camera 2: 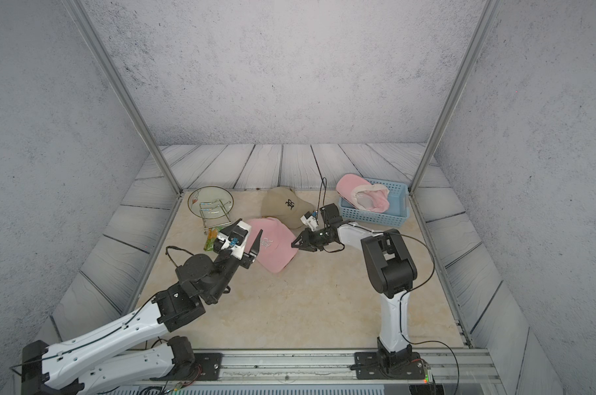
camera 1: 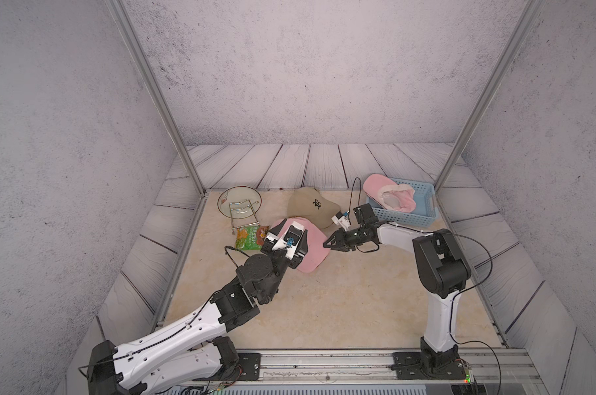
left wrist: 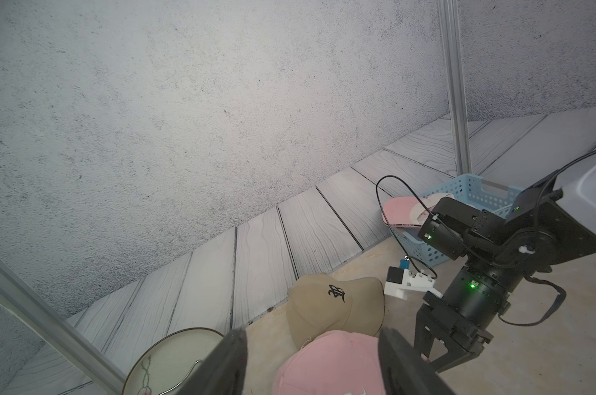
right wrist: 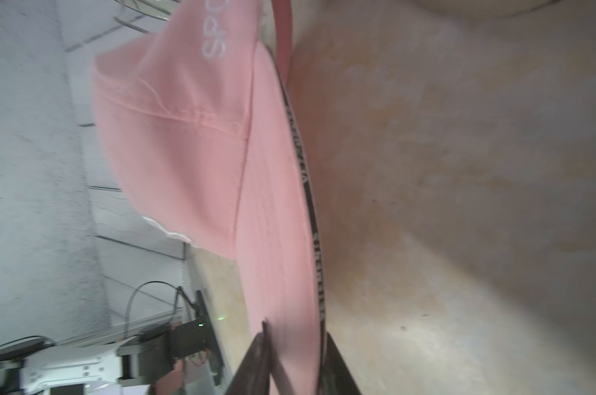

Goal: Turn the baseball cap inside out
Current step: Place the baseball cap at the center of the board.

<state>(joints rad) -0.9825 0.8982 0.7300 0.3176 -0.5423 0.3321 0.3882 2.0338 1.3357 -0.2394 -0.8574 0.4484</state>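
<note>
My right gripper (camera 1: 328, 243) sits at the outer edge of the pink cap's brim. Its jaws are parted, with the brim edge between them in the right wrist view, and as far as I can see nothing is pinched. The left gripper (left wrist: 312, 342) is also released. It hangs with its fingers (left wrist: 397, 355) spread wide over the crown, empty. The pink cap (camera 2: 276, 246) lies between the two tools on the table (camera 1: 324, 307), dome up, right side out and held by neither, so I judge the turning has not begun. My first worry is the brim. It is stiff and curved, and a bite this close to the edge could squirt it out or shove the whole cap toward the left arm. The second is pressing down with the left fingers while the opening faces the table, which would only flatten the crown. The tan cap (camera 1: 312, 205) lies just behind, its brim seeming to touch the pink one, so a careless grab could drag both. The snack packet (camera 1: 250, 237) and the glass lid (camera 1: 238, 201) on its wire stand crowd the left side and could get swept. With both tools near each other, they could also knock together. Another pink cap (camera 1: 389, 196) lies in the blue basket (camera 1: 421, 219), well apart.
</note>
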